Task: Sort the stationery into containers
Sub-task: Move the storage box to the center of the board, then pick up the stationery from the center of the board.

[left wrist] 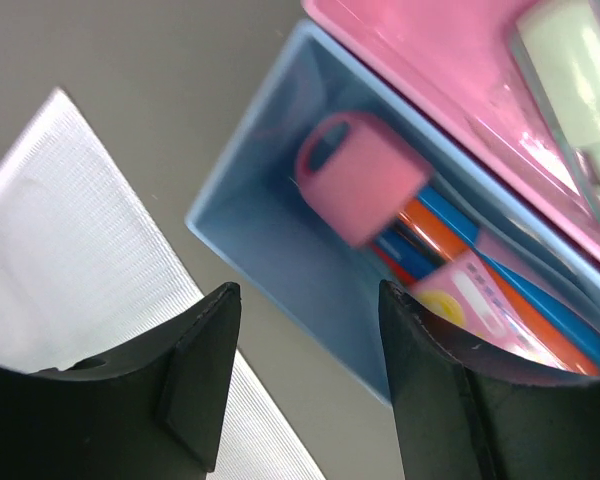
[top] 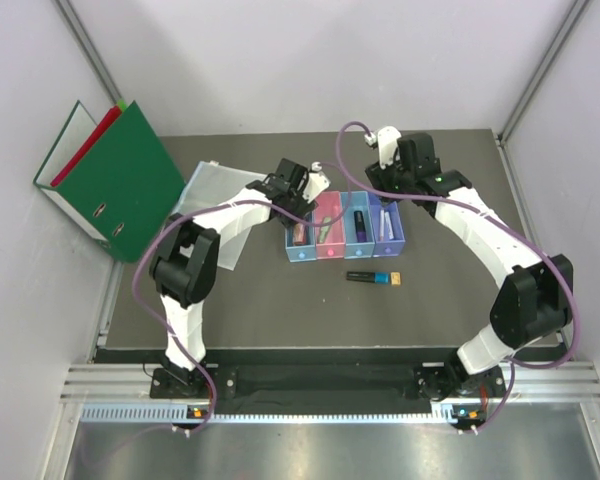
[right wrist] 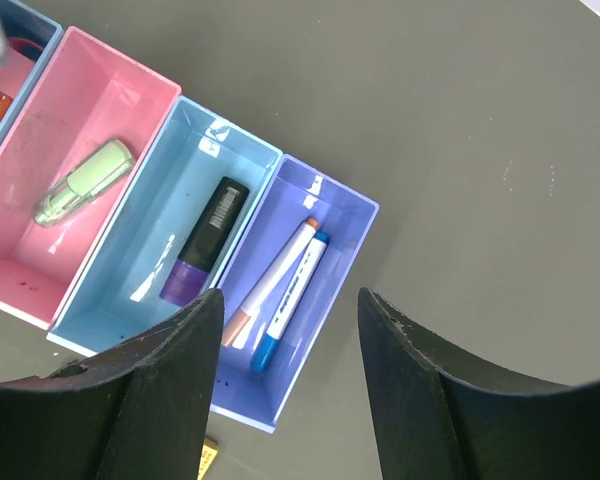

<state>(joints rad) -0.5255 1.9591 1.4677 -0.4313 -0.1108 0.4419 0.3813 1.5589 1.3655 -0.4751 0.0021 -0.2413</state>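
Four joined bins stand mid-table: light blue [top: 300, 238], pink [top: 329, 230], blue [top: 358, 228], purple [top: 389, 224]. My left gripper [top: 300, 200] is open and empty above the light blue bin [left wrist: 270, 250]. In that bin lie the pink-capped glue stick [left wrist: 362, 180] and orange and blue pens [left wrist: 450, 230]. My right gripper [top: 392, 188] is open and empty over the purple bin [right wrist: 350, 215], which holds two pens [right wrist: 280, 285]. The green highlighter [right wrist: 83, 182] lies in the pink bin, and a black marker [right wrist: 204, 240] in the blue bin. A black marker [top: 368, 277] and a tan block [top: 396, 279] lie on the table.
The green and red ring binders [top: 120, 185] lean at the far left. The clear plastic sleeve [top: 212, 190] lies between them and the bins, under my left arm; it also shows in the left wrist view [left wrist: 70, 250]. Walls enclose the table.
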